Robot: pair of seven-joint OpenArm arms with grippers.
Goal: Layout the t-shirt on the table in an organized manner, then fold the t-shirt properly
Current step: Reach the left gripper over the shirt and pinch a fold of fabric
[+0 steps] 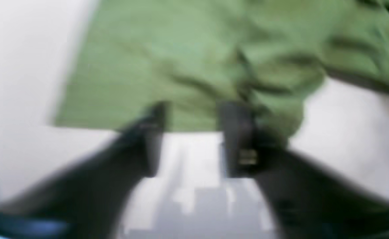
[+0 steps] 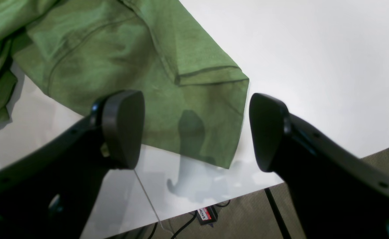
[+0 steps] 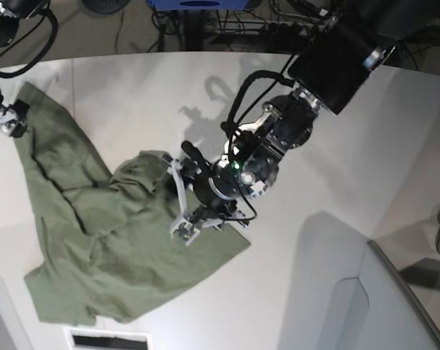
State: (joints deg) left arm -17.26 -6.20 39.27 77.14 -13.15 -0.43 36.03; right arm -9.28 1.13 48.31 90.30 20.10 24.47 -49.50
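My rig: left arm (image 3: 278,138) black, jointed, looped black cable, green indicator light; right gripper (image 2: 196,129) with rounded matte-black pads, small screw holes.

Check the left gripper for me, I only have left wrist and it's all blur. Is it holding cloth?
Observer: No. In base the left gripper is open, fingers spread at the t-shirt's bunched middle.
Operator: Shirt flat?
Observer: No, it's crumpled, with one long part reaching toward the right gripper.
Operator: Right shut?
Observer: Open, jaws wide over a hemmed corner near the table edge.
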